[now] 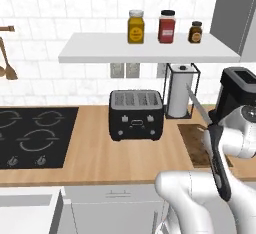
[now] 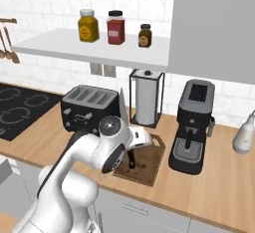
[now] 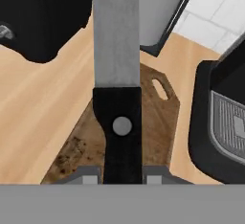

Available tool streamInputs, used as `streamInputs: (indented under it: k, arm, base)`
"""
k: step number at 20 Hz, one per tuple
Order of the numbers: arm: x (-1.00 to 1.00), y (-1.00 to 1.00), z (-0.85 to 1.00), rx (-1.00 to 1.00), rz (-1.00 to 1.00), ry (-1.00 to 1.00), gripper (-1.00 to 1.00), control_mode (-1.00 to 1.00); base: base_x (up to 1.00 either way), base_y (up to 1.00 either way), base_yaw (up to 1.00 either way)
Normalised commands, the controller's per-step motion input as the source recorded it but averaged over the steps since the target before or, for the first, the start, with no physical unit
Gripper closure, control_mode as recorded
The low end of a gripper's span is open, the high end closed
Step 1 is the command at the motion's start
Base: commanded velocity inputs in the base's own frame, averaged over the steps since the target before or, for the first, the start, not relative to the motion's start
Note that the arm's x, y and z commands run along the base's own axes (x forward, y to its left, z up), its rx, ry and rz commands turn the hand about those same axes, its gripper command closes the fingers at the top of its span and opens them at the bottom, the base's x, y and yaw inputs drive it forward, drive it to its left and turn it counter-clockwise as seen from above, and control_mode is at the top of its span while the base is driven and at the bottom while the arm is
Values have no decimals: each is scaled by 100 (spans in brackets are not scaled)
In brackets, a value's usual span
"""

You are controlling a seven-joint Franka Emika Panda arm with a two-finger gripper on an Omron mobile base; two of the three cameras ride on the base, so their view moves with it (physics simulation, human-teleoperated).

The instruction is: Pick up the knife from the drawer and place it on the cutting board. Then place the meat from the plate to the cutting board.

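Hob [image 1: 35, 135]: the black cooktop is set into the wooden worktop [image 1: 100, 158] at the far left of the left base view, with wooden spoons [image 1: 7, 68] hanging on the tiled wall above it.
Shelf [image 1: 150, 53]: a white wall shelf carries three jars, a yellow jar [image 1: 135, 27], a red jar [image 1: 166, 27] and a small brown jar [image 1: 195, 32].
Toaster [image 1: 136, 114]: a black four-slot toaster stands on the worktop below the shelf, left of the cutting board.
Paper towel holder [image 1: 179, 90]: a white roll in a black wire frame stands against the wall, behind the cutting board.
Cutting board [image 3: 158, 117]: the dark brown wooden board lies flat on the worktop between the toaster and the coffee machine, its handle hole towards the wall.
Knife [image 3: 117, 50]: the knife is held in the air over the cutting board, black handle in the gripper, silver-grey blade slanting upward towards the paper towel roll in the left base view.
Gripper [image 3: 117, 179]: clenched on the knife's black handle, above the near part of the cutting board.
Coffee machine [image 2: 191, 127]: a black espresso machine stands just right of the cutting board.
White bottle [image 2: 244, 132]: a pale rounded object sits at the right edge of the right base view, too cropped to identify.
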Motion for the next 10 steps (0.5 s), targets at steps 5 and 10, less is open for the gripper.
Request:
streamInputs:
  k: [5, 10]
  arm:
    - [100, -34, -91, 0, 8, 5, 100, -100]
    - [81, -64, -45, 0, -15, 22, 100, -100]
  base:
    - [0, 0, 0]
    - [0, 0, 0]
